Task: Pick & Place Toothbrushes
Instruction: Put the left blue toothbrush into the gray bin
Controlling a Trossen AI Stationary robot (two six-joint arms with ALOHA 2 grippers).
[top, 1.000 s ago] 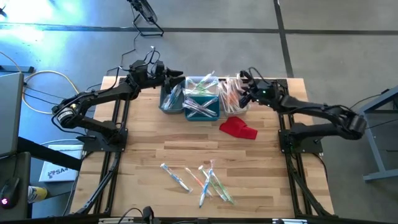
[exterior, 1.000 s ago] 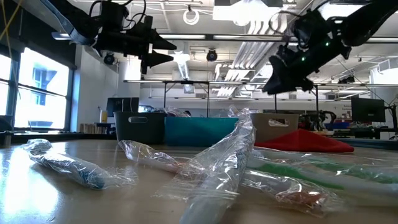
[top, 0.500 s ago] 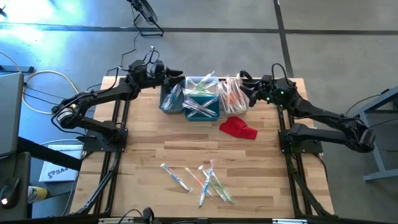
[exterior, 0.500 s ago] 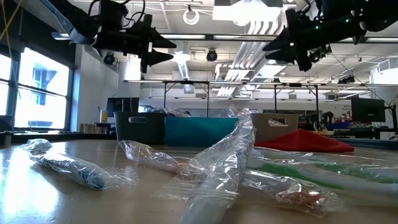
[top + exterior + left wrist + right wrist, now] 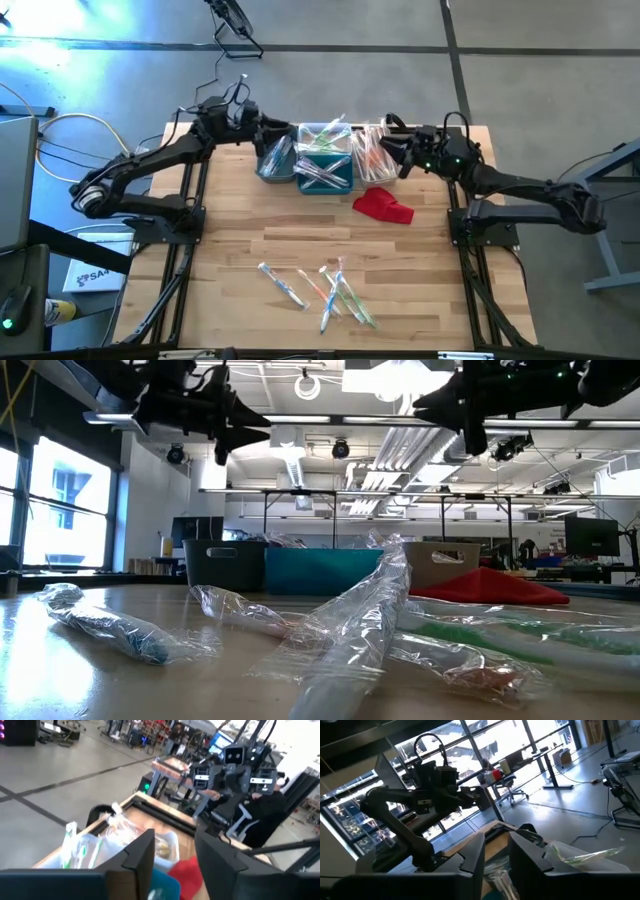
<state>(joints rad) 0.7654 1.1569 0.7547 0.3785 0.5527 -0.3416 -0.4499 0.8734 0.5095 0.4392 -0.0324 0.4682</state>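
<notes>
Wooden table (image 5: 300, 235) is carrying everything, with a bright workshop showing beyond. Left gripper (image 5: 272, 130) is hovering above the grey bin (image 5: 275, 160), right gripper (image 5: 392, 152) above the white bin (image 5: 375, 160); both are standing part-open with nothing between the fingers. Many toothbrushes are sitting in the bins, teal bin (image 5: 325, 165) included, so sorting looks well along. Loose toothbrushes (image 5: 320, 288) are lying at the near edge, waiting. The high view is showing the bins' contents; the low view is showing the crinkled wrappers (image 5: 350, 625) close up.

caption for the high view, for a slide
Both arms raised over the four bins of wrapped toothbrushes; loose toothbrushes lie near the table's front edge.
</notes>
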